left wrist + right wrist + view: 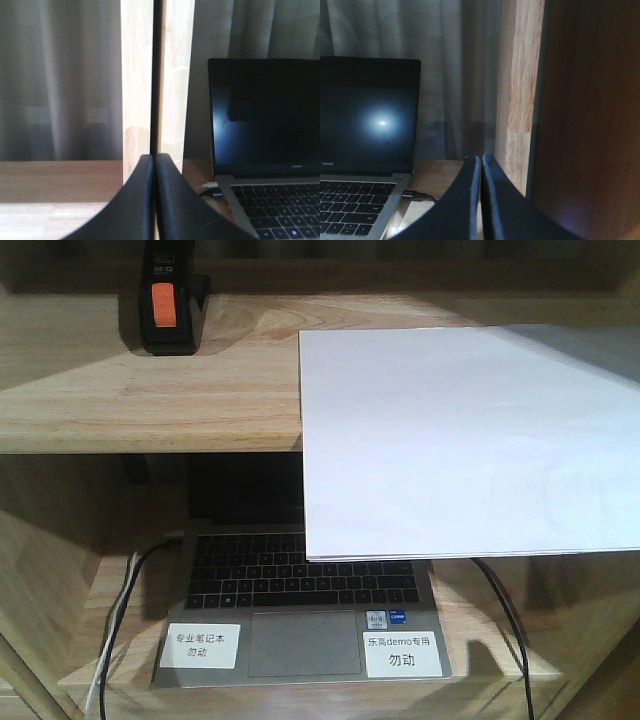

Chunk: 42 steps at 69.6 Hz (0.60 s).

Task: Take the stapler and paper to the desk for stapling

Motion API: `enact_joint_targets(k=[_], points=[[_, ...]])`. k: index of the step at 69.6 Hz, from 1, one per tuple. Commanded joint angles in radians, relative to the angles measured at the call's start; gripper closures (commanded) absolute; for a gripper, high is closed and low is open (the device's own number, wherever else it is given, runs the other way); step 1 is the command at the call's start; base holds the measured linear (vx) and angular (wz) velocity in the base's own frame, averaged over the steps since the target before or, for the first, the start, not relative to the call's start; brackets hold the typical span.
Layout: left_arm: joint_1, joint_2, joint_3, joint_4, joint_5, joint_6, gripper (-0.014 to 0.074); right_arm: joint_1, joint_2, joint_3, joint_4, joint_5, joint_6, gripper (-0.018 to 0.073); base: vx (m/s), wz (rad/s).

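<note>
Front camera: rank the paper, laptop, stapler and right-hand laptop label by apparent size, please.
1. paper, though nearness flatters it.
2. laptop, partly hidden behind the paper.
3. stapler, cropped by the frame top.
4. right-hand label.

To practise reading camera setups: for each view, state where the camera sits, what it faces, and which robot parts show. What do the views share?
Front-facing: before the shelves, looking down on stapler, paper and laptop below; no robot parts.
Left wrist: behind the shut left pincer, looking level at wooden posts, laptop right.
Right wrist: behind the shut right pincer, facing a wooden post, laptop left.
Shared: the laptop appears in all three.
</note>
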Motion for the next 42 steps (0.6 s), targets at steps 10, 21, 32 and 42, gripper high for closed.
enact_joint_targets(k=[10,21,32,42], points=[[-0.003,-0.014,0.008,-0.001,-0.323,0.0,0.0603,0.0,-0.006,0.001,-0.007,-0.074,-0.003,0.0569,0.0,0.0],[-0.003,-0.014,-0.07,-0.001,-0.43,-0.008,0.0603,0.0,-0.006,0.001,-0.007,-0.074,-0.003,0.0569,0.0,0.0],[-0.003,-0.01,-0.234,-0.001,-0.334,-0.008,0.0603,0.0,-0.006,0.001,-0.007,-0.074,-0.003,0.0569,0.0,0.0],[-0.003,0.052,-0.426,-0.001,-0.168,-0.008,0.0603,0.0,-0.006,0.001,-0.007,-0.074,-0.003,0.0569,0.0,0.0]])
